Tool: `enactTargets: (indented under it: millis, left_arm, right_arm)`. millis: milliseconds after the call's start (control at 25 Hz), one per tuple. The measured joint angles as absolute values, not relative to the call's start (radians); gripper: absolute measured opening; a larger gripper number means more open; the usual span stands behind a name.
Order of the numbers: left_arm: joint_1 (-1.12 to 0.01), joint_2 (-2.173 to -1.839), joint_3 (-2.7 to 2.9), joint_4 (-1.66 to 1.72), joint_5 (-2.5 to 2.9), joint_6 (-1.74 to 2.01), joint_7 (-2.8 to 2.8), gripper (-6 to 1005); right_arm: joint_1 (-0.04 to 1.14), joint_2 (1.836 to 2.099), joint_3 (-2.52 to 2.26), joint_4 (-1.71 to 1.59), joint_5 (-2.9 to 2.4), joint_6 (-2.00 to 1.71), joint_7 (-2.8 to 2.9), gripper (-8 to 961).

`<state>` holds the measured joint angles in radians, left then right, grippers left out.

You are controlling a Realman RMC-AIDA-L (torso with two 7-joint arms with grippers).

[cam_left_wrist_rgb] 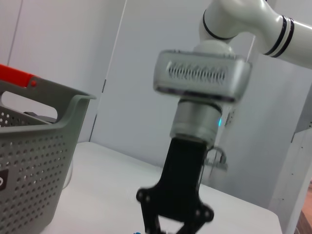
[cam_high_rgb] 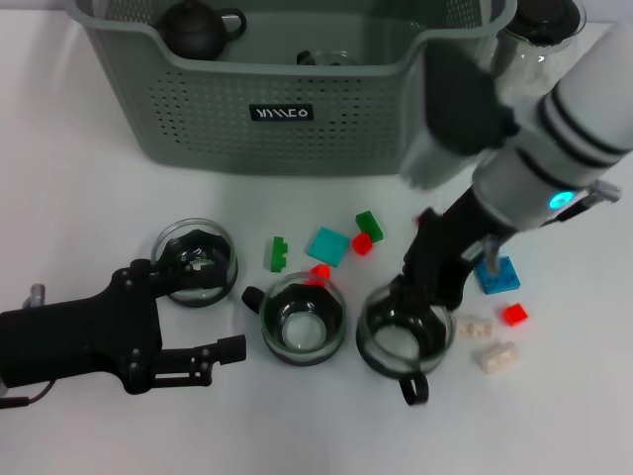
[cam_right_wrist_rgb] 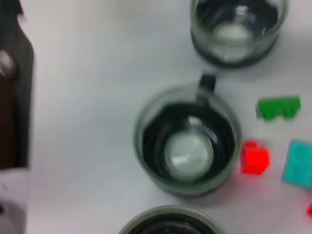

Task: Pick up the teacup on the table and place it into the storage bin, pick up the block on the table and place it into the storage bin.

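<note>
Three glass teacups stand in a row on the white table (cam_high_rgb: 69,148) in front of the bin (cam_high_rgb: 198,119): a left cup (cam_high_rgb: 196,261), a middle cup (cam_high_rgb: 304,318) and a right cup (cam_high_rgb: 406,339). At far left in the head view, the left gripper (cam_high_rgb: 229,349) hovers well above the table, one finger over the left cup, its fingers (cam_high_rgb: 213,351) spread wide apart with nothing between them. Behind, the grey-green perforated bin already holds a dark teapot (cam_high_rgb: 198,28) and what looks like another glass cup (cam_high_rgb: 326,59). Between the cups and the bin lie scattered blocks: a green block (cam_high_rgb: 276,254), a teal tile (cam_high_rgb: 327,245), a small red block (cam_high_rgb: 320,272) touching the middle cup's far rim, another red block (cam_high_rgb: 362,243) and a darker green block (cam_high_rgb: 369,224). To the right, the right gripper (cam_high_rgb: 415,307) reaches down at the right cup's rim; whether its jaws have closed on the glass cannot be told. Farther right sit a blue block (cam_high_rgb: 497,274), a red cube (cam_high_rgb: 513,315) and two cream bricks (cam_high_rgb: 495,354). A glass pitcher (cam_high_rgb: 539,30) stands at the bin's right corner.
</note>
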<state>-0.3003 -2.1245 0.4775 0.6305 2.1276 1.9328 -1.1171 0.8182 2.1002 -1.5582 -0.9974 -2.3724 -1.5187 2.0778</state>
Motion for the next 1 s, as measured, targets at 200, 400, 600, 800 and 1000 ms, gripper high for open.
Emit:
enactTargets:
  millis: [200,400,600,800,1000]
  left_arm:
    - [-0.299,-2.124,0.477,0.63,2.128,1.933,-1.116,832]
    - [-0.295,-2.125,0.477,0.63,2.128,1.932,-1.115,831]
    - [-0.297,-2.125,0.477,0.63,2.128,1.931,-1.117,831]
    - [-0.304,-2.125,0.477,0.63,2.128,1.931,-1.119,830]
    - [-0.304,-2.126,0.477,0.626,2.128,1.93,-1.119,829]
  right_arm:
    - [0.813,2.086,-1.276,-1.043,-2.291,-1.707,1.963,63]
    - [0.774,2.062,-0.921,-1.117,-2.117,-1.854,1.857,75]
    - [0.677,2.093,-0.743,-1.263,-1.858,-1.701,1.892,88]
    - [0.662,2.099,-0.923,-1.323,-1.836,-1.355,2.032,100]
    - [0.797,2.098,-1.124,-1.279,-2.151,-1.062,2.281,112]
